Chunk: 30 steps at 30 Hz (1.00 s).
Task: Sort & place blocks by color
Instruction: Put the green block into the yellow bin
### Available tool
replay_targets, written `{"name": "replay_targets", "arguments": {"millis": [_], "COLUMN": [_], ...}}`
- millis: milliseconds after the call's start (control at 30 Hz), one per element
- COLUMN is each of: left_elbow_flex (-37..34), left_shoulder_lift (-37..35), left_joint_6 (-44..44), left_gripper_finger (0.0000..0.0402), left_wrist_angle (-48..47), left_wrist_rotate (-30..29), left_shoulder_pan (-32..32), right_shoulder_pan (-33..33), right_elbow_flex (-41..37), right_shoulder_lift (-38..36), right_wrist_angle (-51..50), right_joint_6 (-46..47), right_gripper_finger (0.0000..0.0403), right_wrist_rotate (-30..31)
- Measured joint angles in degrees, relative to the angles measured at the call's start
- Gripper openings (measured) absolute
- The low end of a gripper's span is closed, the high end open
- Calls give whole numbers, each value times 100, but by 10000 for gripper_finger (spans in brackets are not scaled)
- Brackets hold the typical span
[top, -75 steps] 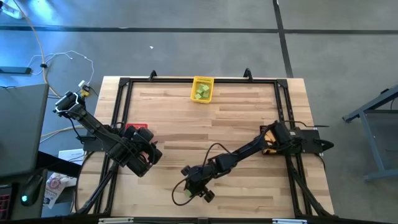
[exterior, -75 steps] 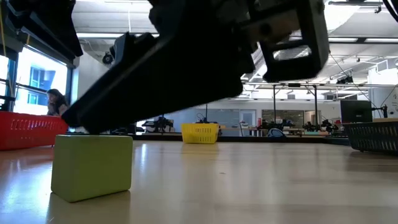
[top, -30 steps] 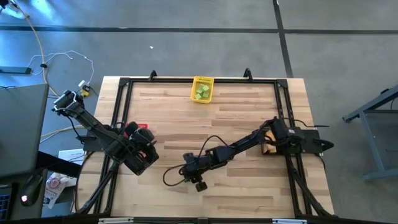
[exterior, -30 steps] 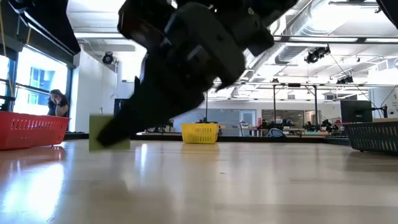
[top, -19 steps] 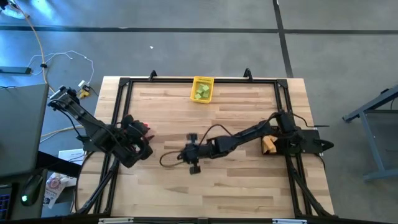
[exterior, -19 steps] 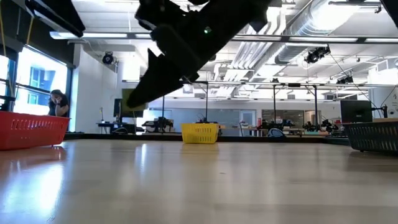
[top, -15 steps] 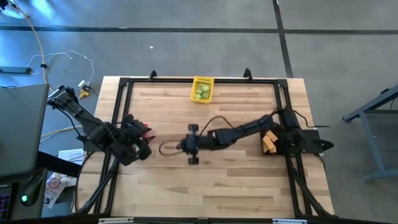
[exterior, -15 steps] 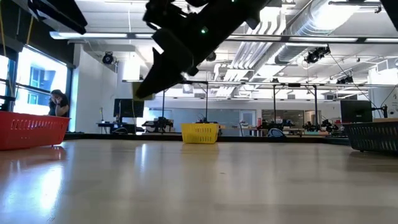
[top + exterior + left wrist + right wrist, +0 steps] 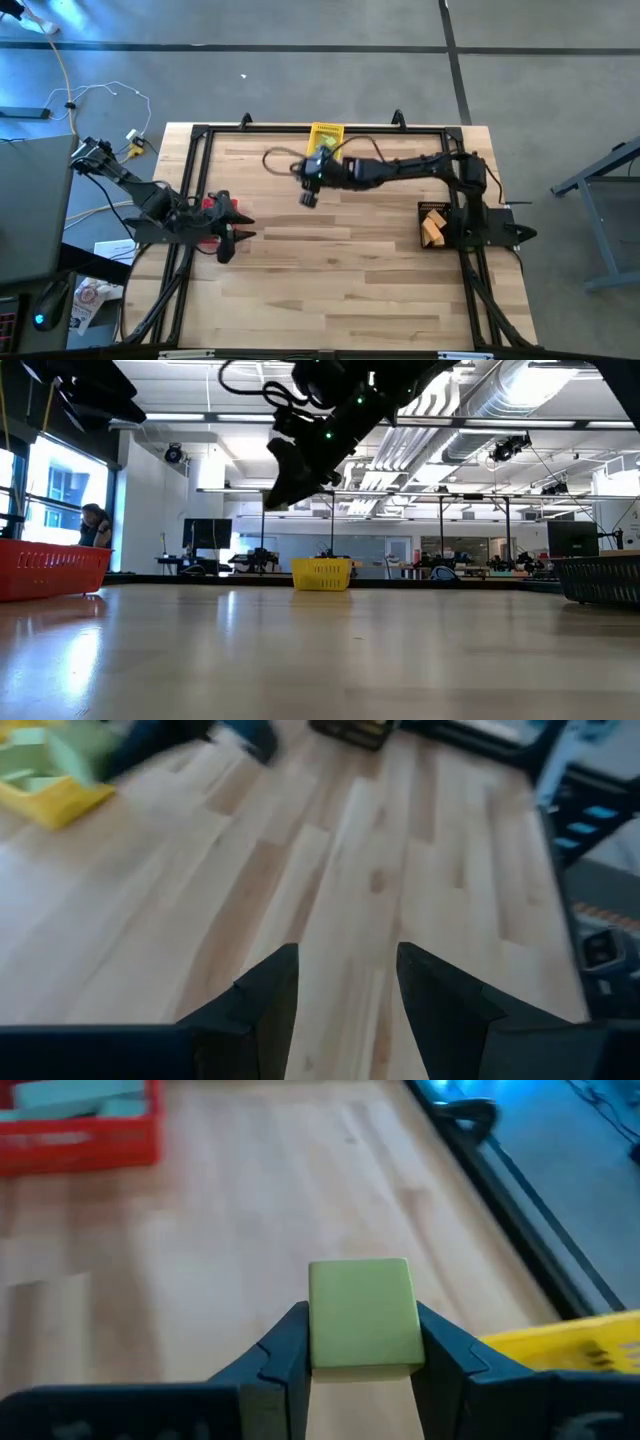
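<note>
Green block point(image 9: 364, 1316) clenched flat-sided in right gripper point(image 9: 362, 1342) jaws, airborne just beside yellow bin point(image 9: 325, 142). Looks light, rigid, smooth; grip opposite faces squarely. Left gripper point(image 9: 338, 988) released, near red bin point(image 9: 213, 205).

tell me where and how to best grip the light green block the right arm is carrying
As the right tool does now: pinch the light green block across its two flat, parallel side faces, at the lower half, coming from above. Those faces give the fingers flush contact, and the top stays free for release by the yellow bin.
</note>
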Motion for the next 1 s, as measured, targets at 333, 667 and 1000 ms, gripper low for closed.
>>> {"name": "replay_targets", "arguments": {"millis": [333,667,1000], "left_elbow_flex": [-1124,-2035,-2786], "left_shoulder_lift": [-1036,-2001,-2349], "left_joint_6": [656,1066,1807], "left_gripper_finger": [156,156,156], "left_wrist_angle": [1285,2146,3358], "left_wrist_rotate": [807,932,1154], "left_shoulder_pan": [574,830,835], "right_shoulder_pan": [-866,-1598,-1904], "right_elbow_flex": [1,2,4], "right_shoulder_lift": [5,24,206], "right_wrist_angle": [-213,-604,-697], "right_joint_6": [289,883,1210], "right_gripper_finger": [104,104,170], "right_wrist_rotate": [-63,-99,-507]}}
